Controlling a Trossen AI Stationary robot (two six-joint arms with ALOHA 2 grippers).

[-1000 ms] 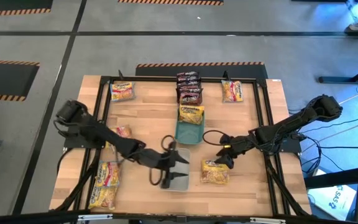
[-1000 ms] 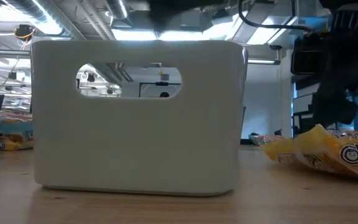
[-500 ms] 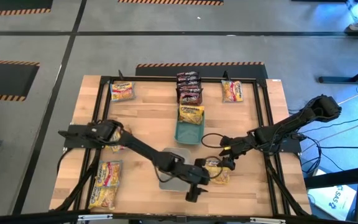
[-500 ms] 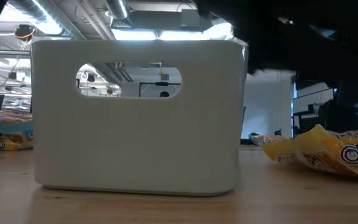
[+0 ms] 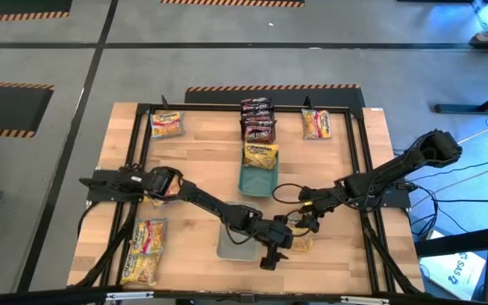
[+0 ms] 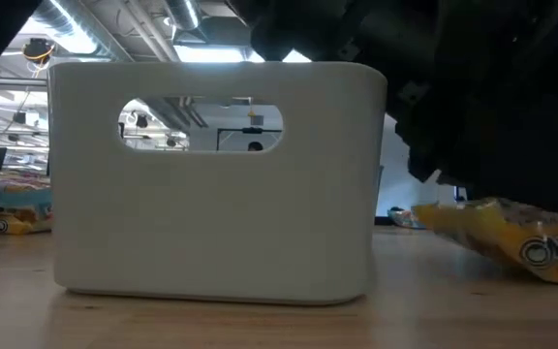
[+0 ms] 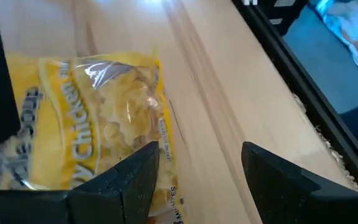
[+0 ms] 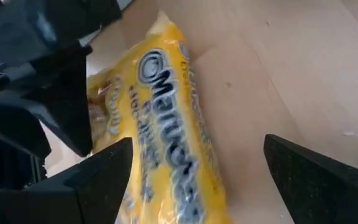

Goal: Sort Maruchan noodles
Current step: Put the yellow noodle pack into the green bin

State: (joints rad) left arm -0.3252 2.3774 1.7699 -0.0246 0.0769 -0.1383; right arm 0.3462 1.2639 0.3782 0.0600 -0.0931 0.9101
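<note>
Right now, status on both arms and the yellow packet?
Left gripper fingers open, over yellow noodle packet. Right gripper fingers open, same packet, opposite side. Packet flat on table, not gripped. Both arms crowd one packet; grey tray beside.

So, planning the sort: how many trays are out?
2: a teal tray at the table's middle, and a pale tray just robot-side of it. Others may be hidden under the dark packets.

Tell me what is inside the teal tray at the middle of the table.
One yellow Maruchan packet lies in the far end of the teal tray; the near part shows bare teal floor. Anything beneath that packet is covered and cannot be seen.
</note>
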